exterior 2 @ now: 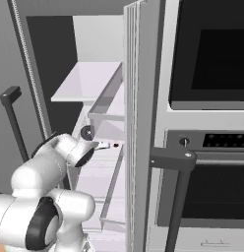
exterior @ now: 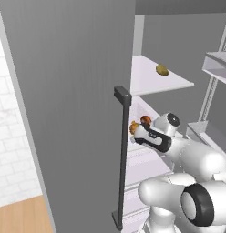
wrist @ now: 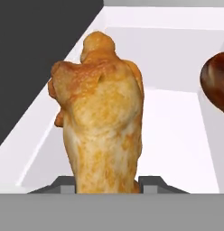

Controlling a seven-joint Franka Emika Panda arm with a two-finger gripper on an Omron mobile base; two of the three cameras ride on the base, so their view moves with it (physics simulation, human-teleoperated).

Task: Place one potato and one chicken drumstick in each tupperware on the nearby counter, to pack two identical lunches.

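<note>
**A:** Start with the big things. Where is the arm working?

**B:** Inside the open fridge (exterior: 69, 91). Its grey door fills the left of the left base view, with a dark handle (exterior: 122, 154) down its edge. The white arm reaches past the door onto a white shelf (wrist: 177, 135) low in the fridge. A higher shelf (exterior: 151, 84) carries a yellowish potato (exterior: 162, 70) near its right edge, well apart from the arm.

**A:** And the chicken drumstick?

**B:** One chicken drumstick (wrist: 102, 122) stands right before the gripper (wrist: 109, 182) in the hand view, fat end away from the camera, rising between the two dark finger tips. They sit close against its sides, so I judge them clamped on it, though the contact itself is hidden. A second orange piece (exterior: 145, 120) lies just beside it on the shelf; the dark reddish-brown lump (wrist: 215, 85) at the right edge of the hand view may be the same thing, I cannot tell.

**A:** How will it handle?

**B:** Likely light, firm under a bumpy skin, a bit greasy. The thick meaty part gives the pads more to bite than the narrow bone tip; a hold low on the taper could let it swing or slip.

**A:** The lunch trays?

**B:** On these pictures I can't say what is in them; packing looks barely begun.
</note>
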